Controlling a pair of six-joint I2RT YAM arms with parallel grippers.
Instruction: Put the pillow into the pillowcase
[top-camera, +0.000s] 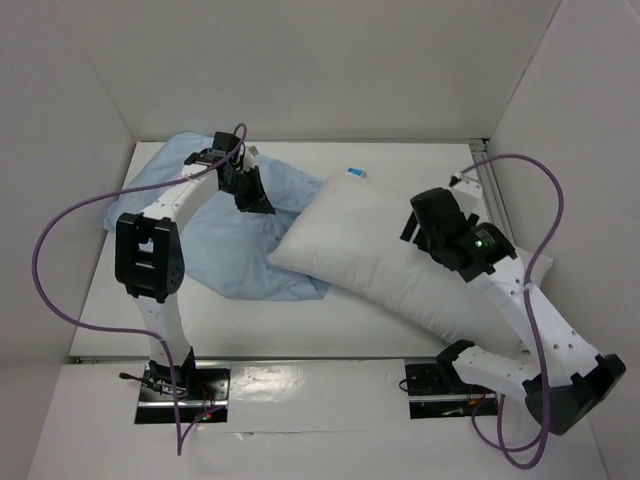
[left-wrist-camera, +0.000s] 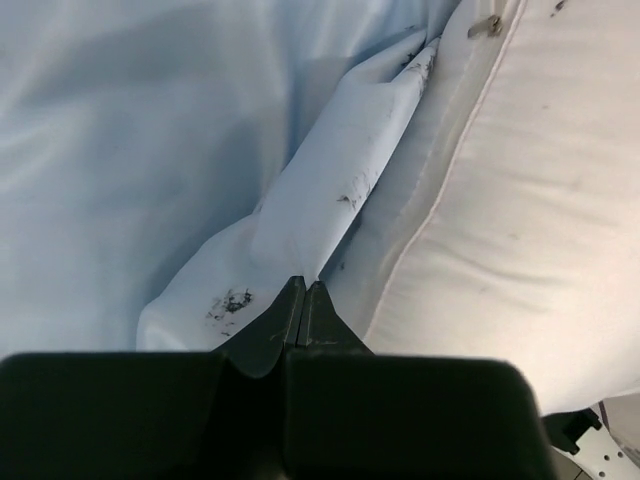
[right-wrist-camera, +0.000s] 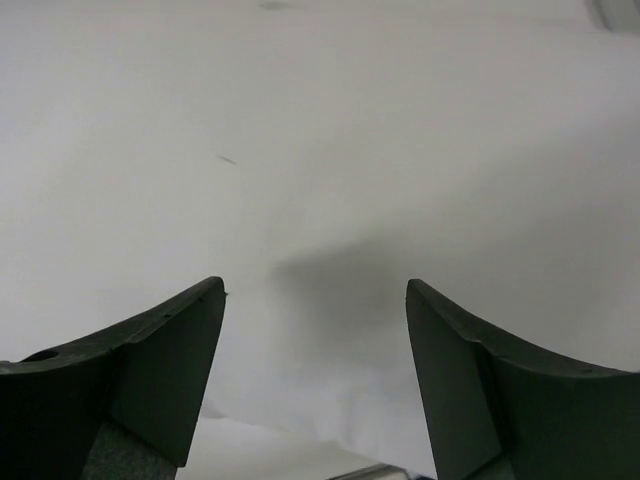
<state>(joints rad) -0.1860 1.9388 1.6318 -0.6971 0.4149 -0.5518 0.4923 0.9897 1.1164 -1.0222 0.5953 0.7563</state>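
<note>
My left gripper's (left-wrist-camera: 303, 297) jaws are closed tight, pinching a raised fold of the pillowcase (top-camera: 228, 252) right beside the pillow's seam. My right gripper's (right-wrist-camera: 315, 284) jaws stand wide apart with nothing between them, hovering over the pillow (top-camera: 375, 250). The pillow lies diagonally from the far middle of the table (top-camera: 100, 305) towards the near right, with its blue tag (top-camera: 354, 172) at the far end. Its left edge overlaps the pillowcase, which is spread wrinkled at the far left.
</note>
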